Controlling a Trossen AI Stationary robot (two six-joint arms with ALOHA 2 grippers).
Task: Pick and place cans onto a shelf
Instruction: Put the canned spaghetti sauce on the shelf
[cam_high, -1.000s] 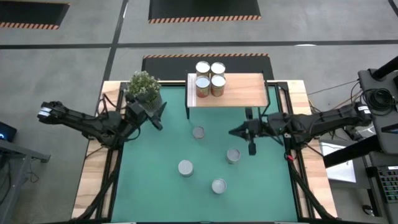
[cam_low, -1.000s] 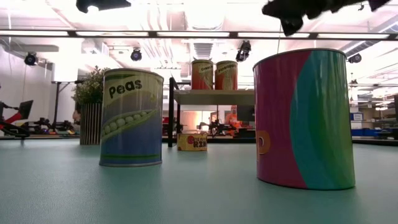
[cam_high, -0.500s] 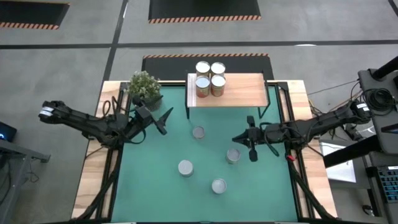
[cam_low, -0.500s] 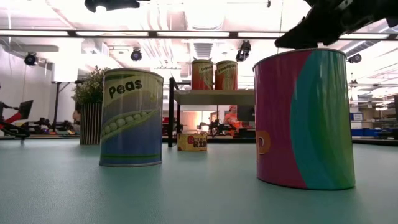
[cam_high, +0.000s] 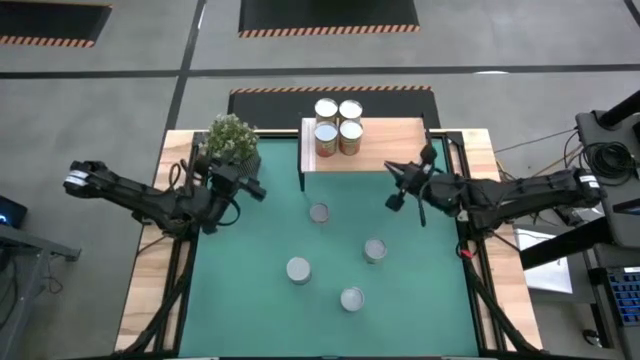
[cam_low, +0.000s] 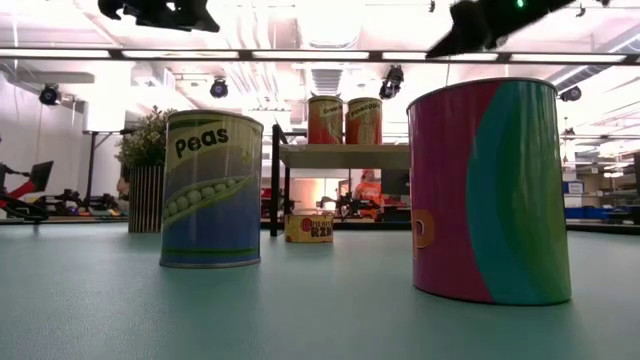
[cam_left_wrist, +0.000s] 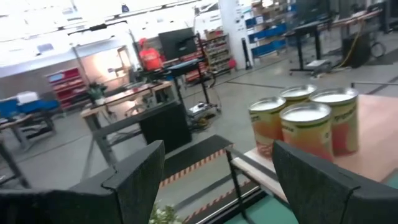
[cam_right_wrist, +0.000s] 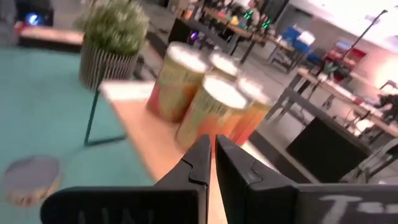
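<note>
Four cans (cam_high: 338, 125) with orange sides stand close together at the left end of the wooden shelf (cam_high: 390, 148); they also show in the left wrist view (cam_left_wrist: 305, 121) and the right wrist view (cam_right_wrist: 208, 99). Four more cans stand on the green mat: (cam_high: 319, 213), (cam_high: 375, 250), (cam_high: 298, 270), (cam_high: 352, 298). In the low view the nearest are a "Peas" can (cam_low: 212, 190) and a pink and teal can (cam_low: 490, 190). My left gripper (cam_high: 252, 187) is open and empty, raised left of the shelf. My right gripper (cam_high: 398, 185) is shut and empty, raised just in front of the shelf's right half.
A potted plant (cam_high: 232, 140) stands at the mat's far left corner, beside my left gripper. The shelf's thin black legs (cam_high: 302, 170) stand on the mat at the far edge. The mat's near half lies open around the four loose cans.
My right gripper has gone from beside the can at the mat's right toward the far edge and the shelf, turning as it went. No can has moved.
</note>
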